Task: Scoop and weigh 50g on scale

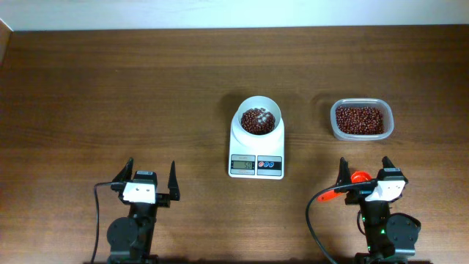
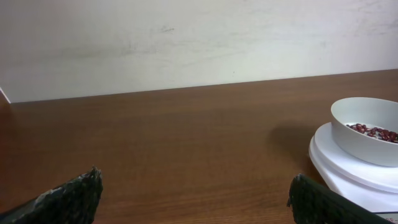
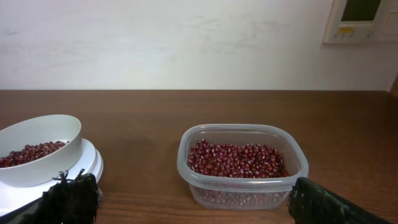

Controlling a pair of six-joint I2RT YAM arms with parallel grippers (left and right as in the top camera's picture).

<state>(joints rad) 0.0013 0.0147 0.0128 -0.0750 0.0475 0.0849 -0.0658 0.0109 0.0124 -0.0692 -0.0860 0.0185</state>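
Down at the near edge of the table (image 1: 110,88) both arms are parked, pointing toward the far side and well apart from everything. The left gripper (image 1: 152,170) has its jaws spread wide with nothing between them. The right gripper (image 1: 364,166) is the same, and its wrist view shows only air between the fingers. The scale (image 1: 256,145) sits mid-table and its bowl (image 1: 259,101) already has a small heap of the beans (image 1: 258,121) in it. The rest are in the clear tub (image 1: 362,101) off to the right of the scale.

So I'd say we're between scoops, or maybe near the end. The display (image 1: 242,165) is too small to read from overhead, so no idea how close to 50g it is. There's an orange thing (image 1: 357,177) at the right gripper, possibly the scoop, too small to be sure. If the weight's short, the next move is the right arm grabbing that, dipping into the tub and tipping a little into the bowl without bumping the scale
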